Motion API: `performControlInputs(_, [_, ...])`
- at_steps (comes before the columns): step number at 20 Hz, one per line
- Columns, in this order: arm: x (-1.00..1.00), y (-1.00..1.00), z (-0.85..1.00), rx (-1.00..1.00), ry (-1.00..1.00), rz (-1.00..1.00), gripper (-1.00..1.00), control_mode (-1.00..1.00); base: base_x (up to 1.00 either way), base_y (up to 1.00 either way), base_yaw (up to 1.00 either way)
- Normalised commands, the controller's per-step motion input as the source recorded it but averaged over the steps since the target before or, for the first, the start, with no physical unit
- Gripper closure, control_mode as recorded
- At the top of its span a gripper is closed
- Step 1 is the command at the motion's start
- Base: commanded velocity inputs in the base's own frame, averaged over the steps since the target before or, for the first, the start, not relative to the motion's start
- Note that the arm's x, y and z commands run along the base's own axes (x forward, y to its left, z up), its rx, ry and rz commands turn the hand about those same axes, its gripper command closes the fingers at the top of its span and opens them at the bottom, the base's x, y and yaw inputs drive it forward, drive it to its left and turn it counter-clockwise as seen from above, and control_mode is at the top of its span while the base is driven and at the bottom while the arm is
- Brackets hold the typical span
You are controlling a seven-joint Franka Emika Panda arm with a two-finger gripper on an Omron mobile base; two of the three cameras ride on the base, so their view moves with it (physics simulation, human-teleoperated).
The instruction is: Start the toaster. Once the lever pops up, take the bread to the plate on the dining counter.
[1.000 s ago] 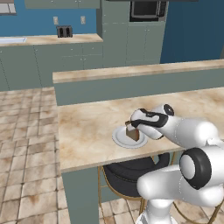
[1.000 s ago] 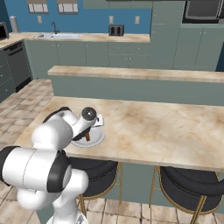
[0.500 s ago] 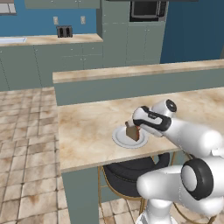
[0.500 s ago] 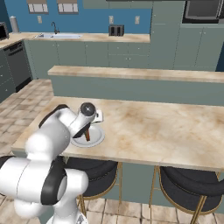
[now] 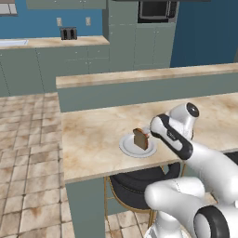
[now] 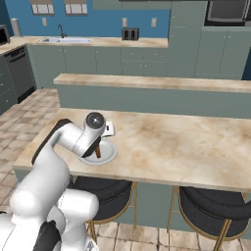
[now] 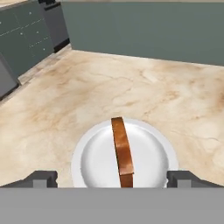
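Note:
The bread point(image 7: 122, 151) stands on its edge in the middle of the white plate point(image 7: 96, 162) on the dining counter point(image 7: 131, 87). My gripper point(image 7: 112, 178) is open just behind it, its dark fingertips point(image 7: 41, 178) spread wide and touching nothing. From the left base view the hand hovers right of the bread point(image 5: 140, 138) and plate point(image 5: 130, 149). In the right base view the hand covers part of the plate point(image 6: 109, 154). The toaster point(image 5: 68, 33) sits far off on the back kitchen counter, seen also in the right base view point(image 6: 130, 34).
A raised marble-topped ledge point(image 5: 139, 76) runs behind the plate. Black round stools point(image 6: 211, 206) stand under the counter's near edge. A sink point(image 6: 63, 40) and a built-in microwave point(image 5: 153, 9) are along the back wall.
The hand has drawn back a little from the bread and the elbow has swung. The bread stays upright on the plate, and the jaws stay wide.

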Motion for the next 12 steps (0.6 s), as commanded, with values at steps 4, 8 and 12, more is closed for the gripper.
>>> performControlInputs(4, [-0.51, -0.13, 0.51, 0.00, 0.02, -0.01, -1.00, -1.00, 0.00, 0.00, 0.00])
performControlInputs(8, [-0.49, -0.08, 0.58, 0.00, 0.06, -0.02, -1.00, -1.00, 0.00, 0.00, 0.00])
performControlInputs(12, [-0.48, 0.00, 0.48, 0.00, 0.08, -0.05, -1.00, -1.00, 0.00, 0.00, 0.00])
